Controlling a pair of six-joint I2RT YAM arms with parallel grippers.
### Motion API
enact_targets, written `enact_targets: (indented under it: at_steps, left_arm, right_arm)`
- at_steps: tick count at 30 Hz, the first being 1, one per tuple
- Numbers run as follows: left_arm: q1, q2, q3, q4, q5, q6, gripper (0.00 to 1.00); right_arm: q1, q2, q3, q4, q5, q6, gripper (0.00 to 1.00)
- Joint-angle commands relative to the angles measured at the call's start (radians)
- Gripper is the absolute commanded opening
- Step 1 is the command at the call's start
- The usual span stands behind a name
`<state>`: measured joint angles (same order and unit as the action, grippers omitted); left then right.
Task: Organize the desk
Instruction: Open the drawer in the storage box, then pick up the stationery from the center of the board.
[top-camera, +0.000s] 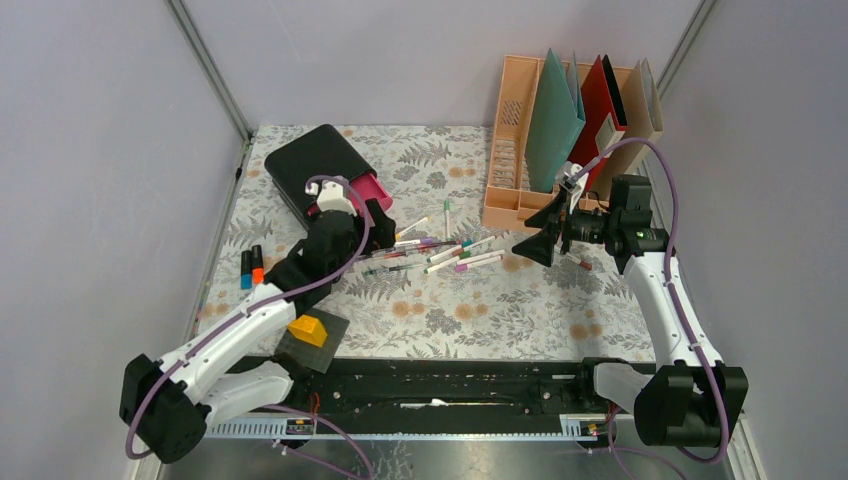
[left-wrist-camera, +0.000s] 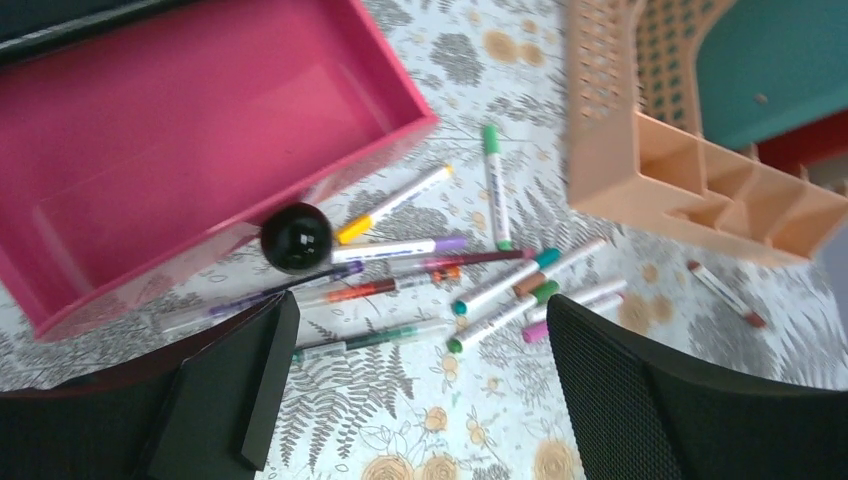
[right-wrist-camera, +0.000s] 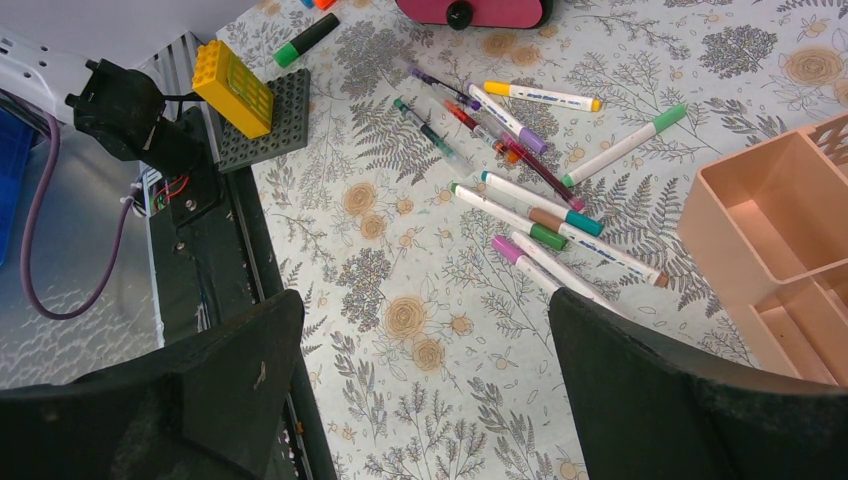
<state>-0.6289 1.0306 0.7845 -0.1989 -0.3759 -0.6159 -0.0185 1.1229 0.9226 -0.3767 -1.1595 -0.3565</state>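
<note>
Desk (top-camera: 480, 320): spans the workspace under both arms. Rigid, fixed, cloth-covered, so nothing to grab, and the cloth may bunch. Peach rack (top-camera: 510, 130) back right, pink drawer (left-wrist-camera: 170, 140) open back left. Markers (left-wrist-camera: 505, 283) scattered between them: probably light, slick, prone to rolling; pinch mid-barrel. Left gripper (left-wrist-camera: 420, 400) and right gripper (right-wrist-camera: 420, 390) both spread, empty.

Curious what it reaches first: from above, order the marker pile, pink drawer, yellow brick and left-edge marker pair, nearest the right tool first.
From the right tool:
1. marker pile, in the middle, just left of it.
2. pink drawer, back left, pulled open.
3. yellow brick, near edge, left.
4. marker pair, far left edge.
</note>
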Motion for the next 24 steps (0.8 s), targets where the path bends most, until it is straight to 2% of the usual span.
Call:
enact_targets:
  at_steps: [1, 6, 11, 21, 24]
  left_arm:
    - [-0.001, -0.072, -0.076, 0.171, 0.17, 0.114, 0.99]
    - [-0.001, -0.12, -0.145, 0.271, 0.318, 0.142, 0.99]
    - [-0.002, -0.093, -0.166, 0.332, 0.485, 0.146, 0.99]
    - [-0.004, 0.109, -0.158, 0.504, 0.756, 0.078, 0.99]
    - [-0.033, 0.19, -0.146, 0.539, 0.784, 0.069, 0.99]
  right_arm:
    - [0.006, -0.015, 0.027, -0.007, 0.009, -0.018, 1.0]
    - [0.005, -0.015, 0.026, -0.007, 0.011, -0.021, 1.0]
    - [0.006, -0.011, 0.028, -0.013, 0.012, -0.027, 1.0]
    - [0.005, -0.003, 0.031, -0.023, 0.017, -0.039, 1.0]
    - [0.005, 0.0, 0.032, -0.026, 0.02, -0.041, 1.0]
